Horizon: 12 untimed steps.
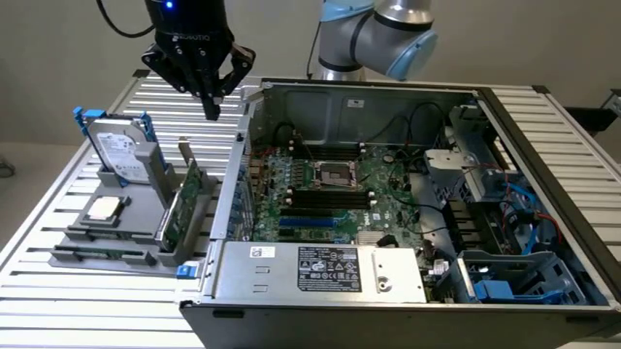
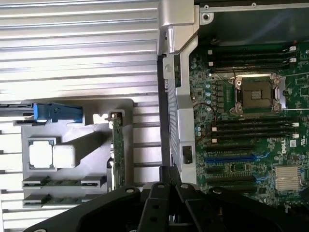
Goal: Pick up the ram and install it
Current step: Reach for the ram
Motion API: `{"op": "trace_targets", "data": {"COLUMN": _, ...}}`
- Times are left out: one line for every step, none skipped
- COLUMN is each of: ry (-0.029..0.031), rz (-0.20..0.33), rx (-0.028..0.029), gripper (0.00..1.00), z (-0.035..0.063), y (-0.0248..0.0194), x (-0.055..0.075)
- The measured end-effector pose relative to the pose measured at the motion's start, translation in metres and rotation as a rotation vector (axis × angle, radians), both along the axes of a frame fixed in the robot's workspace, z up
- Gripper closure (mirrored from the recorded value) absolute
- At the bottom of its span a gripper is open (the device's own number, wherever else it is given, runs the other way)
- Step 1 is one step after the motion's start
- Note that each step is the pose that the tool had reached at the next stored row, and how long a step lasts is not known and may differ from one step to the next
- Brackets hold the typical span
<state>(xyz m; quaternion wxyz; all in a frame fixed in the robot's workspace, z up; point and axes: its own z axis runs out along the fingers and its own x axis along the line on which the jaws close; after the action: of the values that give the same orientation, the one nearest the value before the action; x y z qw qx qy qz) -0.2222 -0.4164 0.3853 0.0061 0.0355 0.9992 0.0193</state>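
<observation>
Table (image 1: 543, 123) (image 2: 77, 48): ribbed metal slats against a pale wall. In the exterior view, bare slats run along twelve o'clock and six o'clock of the parts.
Computer case (image 1: 359, 109) (image 2: 181, 96): lies on its side with the top open, filling the centre out to three o'clock. Its upright side wall forms a hard edge at nine o'clock.
Motherboard (image 1: 388, 196) (image 2: 251, 135): flat on the case floor. Black memory slots (image 1: 330, 198) (image 2: 253, 128) run in rows on either side of the socket.
Fixture tray (image 1: 73, 236) (image 2: 91, 145): grey, at eight o'clock in the exterior view. A narrow strip of slats separates it from the case wall.
Gripper (image 1: 211, 110) (image 2: 169, 187): fingers pressed together and holding nothing. It hangs at eleven o'clock, above the bare slats off the tray's far end, just beside the case corner.
Hard drive (image 1: 121, 149): upright in a blue bracket at the tray's far end.
Expansion card (image 1: 185, 203) (image 2: 118, 154): on edge along the tray side nearest the case.
Ram (image 1: 100, 254) (image 2: 63, 182): lies flat in a slot at the tray's near end, well apart from the gripper.
Processor (image 1: 104, 209) (image 2: 41, 155): flat on the tray, between the drive and the ram.
</observation>
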Motion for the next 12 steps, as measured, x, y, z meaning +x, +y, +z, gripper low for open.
{"op": "trace_targets", "data": {"ry": 0.0, "rz": 0.0, "rx": -0.0013, "gripper": 0.89, "z": -0.0002, "y": -0.0006, "x": -0.003}}
{"op": "trace_targets", "data": {"ry": 0.0, "rz": 0.0, "rx": -0.0023, "gripper": 0.89, "z": -0.0004, "y": -0.0012, "x": -0.007}}
{"op": "trace_targets", "data": {"ry": 0.0, "rz": 0.0, "rx": -0.0034, "gripper": 0.89, "z": -0.0006, "y": -0.0019, "x": -0.011}}
{"op": "trace_targets", "data": {"ry": 0.0, "rz": 0.0, "rx": -0.0045, "gripper": 0.89, "z": -0.0008, "y": -0.0025, "x": -0.014}}
{"op": "trace_targets", "data": {"ry": 0.0, "rz": 0.0, "rx": -0.0056, "gripper": 0.89, "z": -0.001, "y": -0.0032, "x": -0.018}}
{"op": "trace_targets", "data": {"ry": 0.0, "rz": 0.0, "rx": -0.0068, "gripper": 0.89, "z": -0.0012, "y": -0.0038, "x": -0.021}}
{"op": "trace_targets", "data": {"ry": 0.0, "rz": 0.0, "rx": -0.008, "gripper": 0.89, "z": -0.0013, "y": -0.0044, "x": -0.025}}
{"op": "trace_targets", "data": {"ry": 0.0, "rz": 0.0, "rx": -0.0091, "gripper": 0.89, "z": -0.0016, "y": -0.005, "x": -0.028}}
{"op": "trace_targets", "data": {"ry": 0.0, "rz": 0.0, "rx": -0.0104, "gripper": 0.89, "z": -0.0017, "y": -0.0057, "x": -0.032}}
{"op": "trace_targets", "data": {"ry": 0.0, "rz": 0.0, "rx": -0.0117, "gripper": 0.89, "z": -0.002, "y": -0.0063, "x": -0.036}}
{"op": "trace_targets", "data": {"ry": 0.0, "rz": 0.0, "rx": -0.013, "gripper": 0.89, "z": -0.0022, "y": -0.0069, "x": -0.039}}
{"op": "trace_targets", "data": {"ry": 0.0, "rz": 0.0, "rx": -0.0145, "gripper": 0.89, "z": -0.0024, "y": -0.0076, "x": -0.042}}
